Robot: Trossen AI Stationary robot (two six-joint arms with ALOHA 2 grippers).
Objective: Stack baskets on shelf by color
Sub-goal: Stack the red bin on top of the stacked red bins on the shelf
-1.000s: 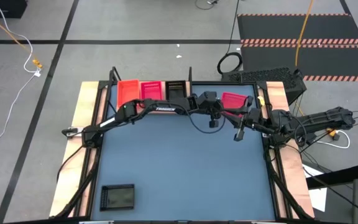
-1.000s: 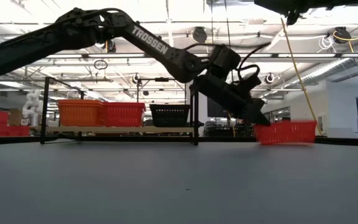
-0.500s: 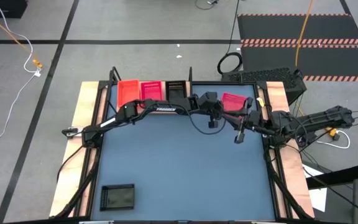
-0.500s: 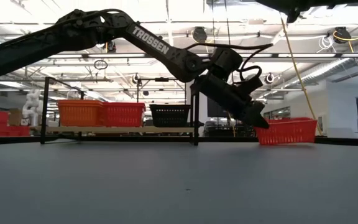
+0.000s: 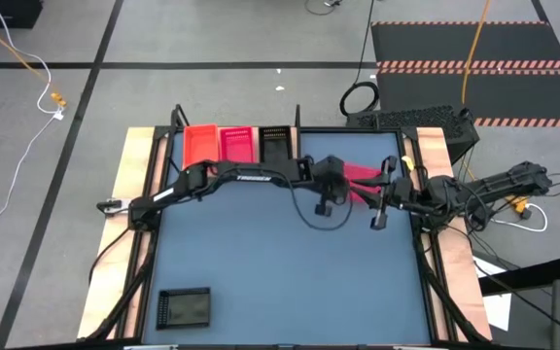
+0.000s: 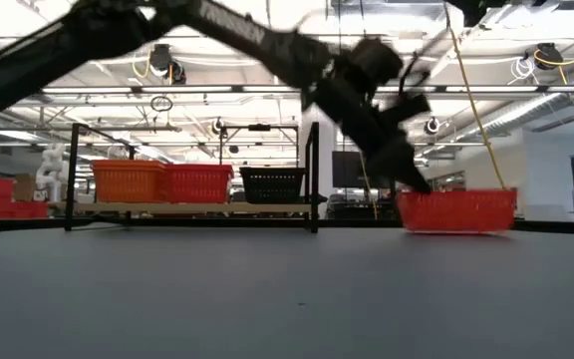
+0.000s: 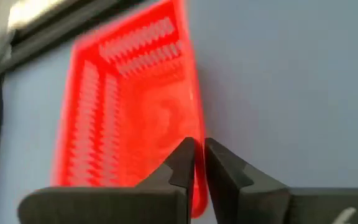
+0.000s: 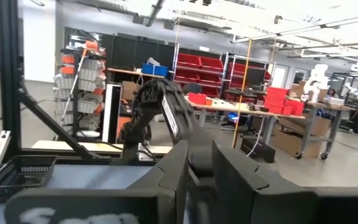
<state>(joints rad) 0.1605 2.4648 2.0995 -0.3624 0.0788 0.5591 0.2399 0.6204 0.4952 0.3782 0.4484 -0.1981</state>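
Left gripper (image 7: 197, 163) is pinching the rim of the pink basket (image 5: 361, 179), sitting on the table right of the shelf (image 5: 236, 146); arm's hiding half of it. Right gripper (image 5: 379, 220) is hovering nearby w/ fingers slightly apart.

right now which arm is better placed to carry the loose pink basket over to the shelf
Left. Its pincer is shut on the rim of the pink basket right of the shelf. The right pincer hangs beside it, holding nothing.
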